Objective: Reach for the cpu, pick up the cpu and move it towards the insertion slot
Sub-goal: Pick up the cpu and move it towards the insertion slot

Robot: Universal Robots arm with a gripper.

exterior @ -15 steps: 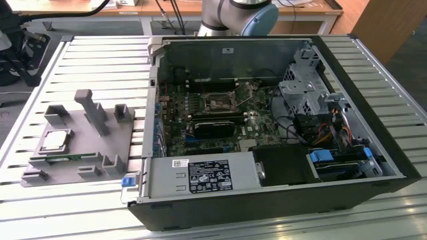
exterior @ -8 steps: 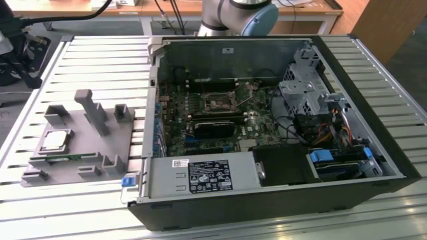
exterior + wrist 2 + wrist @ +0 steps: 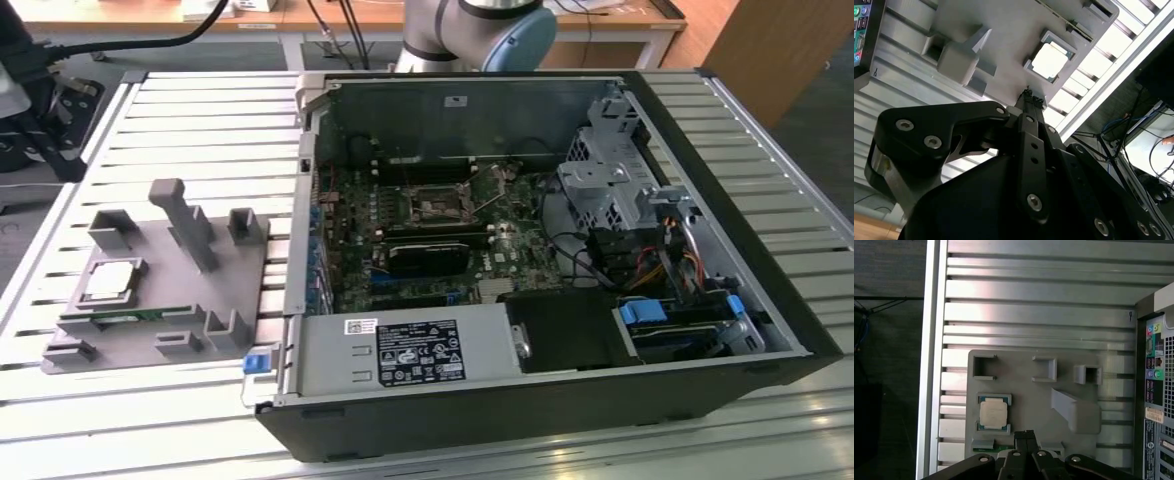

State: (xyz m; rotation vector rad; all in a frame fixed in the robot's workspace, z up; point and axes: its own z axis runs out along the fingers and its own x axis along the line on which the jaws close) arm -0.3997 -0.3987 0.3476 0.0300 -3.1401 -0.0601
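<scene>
Slatted metal surface (image 3: 200,110) carries everything. On it the cpu (image 3: 111,281) lies flat, silver top up, in a square recess of the grey tray (image 3: 167,298), near the tray's outer edge. Both wrist views look down on the same chip (image 3: 1050,61) (image 3: 993,414) in its recess.

The pincer (image 3: 1026,436) hangs over the tray just beside that recess, apart from the chip, clenched with its fingers pressed together on nothing. In the second wrist view its tip (image 3: 1030,97) lines up with the tray's edge. How high it stands above the tray is hard to judge. Its body covers part of the green memory stick (image 3: 1003,446), which lies across the tray beside the chip.

In the exterior view the insertion slot (image 3: 438,207) sits well apart from the tray, on the board inside the open computer case (image 3: 534,420) standing beside it. Its dark centre is hard to make out. The arm (image 3: 481,35) is cut off by the frame beyond the case.
</scene>
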